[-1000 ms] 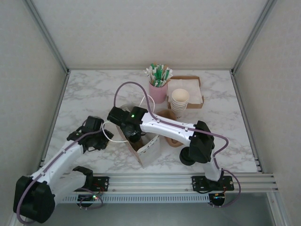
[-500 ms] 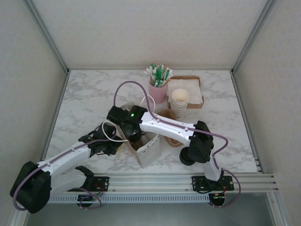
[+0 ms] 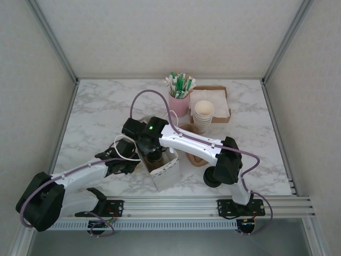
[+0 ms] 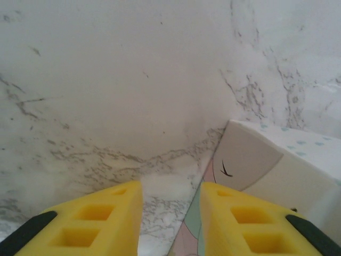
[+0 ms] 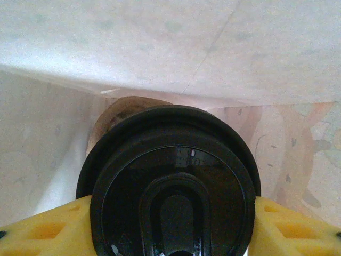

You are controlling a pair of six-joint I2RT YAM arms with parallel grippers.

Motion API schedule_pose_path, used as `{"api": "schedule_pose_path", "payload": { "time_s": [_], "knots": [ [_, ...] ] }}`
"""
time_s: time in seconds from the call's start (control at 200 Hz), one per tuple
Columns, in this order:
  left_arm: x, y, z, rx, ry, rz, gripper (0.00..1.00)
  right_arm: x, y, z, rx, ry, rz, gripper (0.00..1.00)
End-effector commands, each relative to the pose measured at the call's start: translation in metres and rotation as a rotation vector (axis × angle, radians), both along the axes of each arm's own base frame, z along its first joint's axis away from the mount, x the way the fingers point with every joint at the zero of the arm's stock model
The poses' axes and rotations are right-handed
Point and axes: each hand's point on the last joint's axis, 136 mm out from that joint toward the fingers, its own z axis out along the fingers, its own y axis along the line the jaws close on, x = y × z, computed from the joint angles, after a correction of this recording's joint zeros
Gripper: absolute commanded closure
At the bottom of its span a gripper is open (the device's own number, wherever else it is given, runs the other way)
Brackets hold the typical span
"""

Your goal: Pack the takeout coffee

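Note:
The takeout coffee shows its round black lid (image 5: 170, 186) in the right wrist view. My right gripper (image 5: 173, 213) is shut on it, one yellow finger on each side, inside the white paper bag (image 5: 160, 53). From above, the right gripper (image 3: 154, 154) sits in the open top of the bag (image 3: 168, 173) and hides the cup. My left gripper (image 3: 130, 164) is low at the bag's left side. Seen from the left wrist, the left gripper (image 4: 171, 197) has its jaws a little apart with bare table between them, and the bag's corner (image 4: 266, 165) lies by the right finger.
At the back stand a pink cup of straws (image 3: 179, 101), a stack of lidless cream cups (image 3: 203, 114) and a brown tray with napkins (image 3: 218, 98). A brown cardboard piece (image 3: 194, 154) lies right of the bag. The bag's white handle loop (image 3: 123, 146) sticks out left.
My left gripper has swung right and down to the bag's left side. The bag has shifted slightly. The right gripper with the cup has barely moved.

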Motion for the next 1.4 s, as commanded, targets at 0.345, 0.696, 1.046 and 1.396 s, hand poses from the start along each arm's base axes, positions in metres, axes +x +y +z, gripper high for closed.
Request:
{"api": "schedule_pose_path", "payload": {
  "time_s": [0.345, 0.696, 1.046, 1.396],
  "knots": [
    [0.006, 0.007, 0.003, 0.063, -0.028, -0.001, 0.65, -0.029, -0.026, -0.069, -0.189, 0.148, -0.002, 0.49],
    [0.006, 0.006, 0.002, 0.060, -0.026, 0.001, 0.65, -0.036, -0.021, -0.092, -0.177, 0.195, -0.017, 0.49],
    [0.006, 0.007, 0.000, 0.063, -0.024, 0.004, 0.65, -0.045, -0.032, -0.112, -0.223, 0.220, -0.030, 0.47],
    [0.004, 0.009, 0.001, 0.084, -0.014, 0.000, 0.65, -0.023, -0.015, -0.062, -0.127, 0.095, -0.034, 0.39]
  ]
}}
